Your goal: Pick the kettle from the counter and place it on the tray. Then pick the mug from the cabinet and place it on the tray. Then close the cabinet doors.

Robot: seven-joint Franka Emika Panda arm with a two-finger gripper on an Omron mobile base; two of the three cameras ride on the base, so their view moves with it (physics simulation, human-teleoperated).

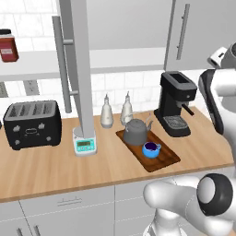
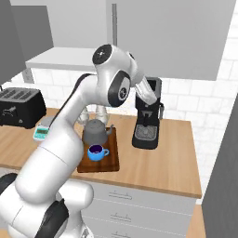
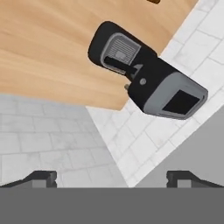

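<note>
- Cabinet doors (image 1: 76, 69) are what the task has left, by my reading: the mug (image 1: 151, 149), glossy bright blue with a dark inside, sits at the near end of the tray (image 1: 169, 159), and the squat dark grey kettle (image 1: 135, 132) stands just behind it on the same tray.
- The gripper (image 3: 111, 178) is empty with its jaws spread wide, looking down on the coffee machine (image 3: 146, 83) right of the tray.
- Left of the tray, one door juts edge-on over the counter (image 1: 46, 170), its bar handle (image 1: 61, 64) facing left; it probably needs pushing shut.
</note>
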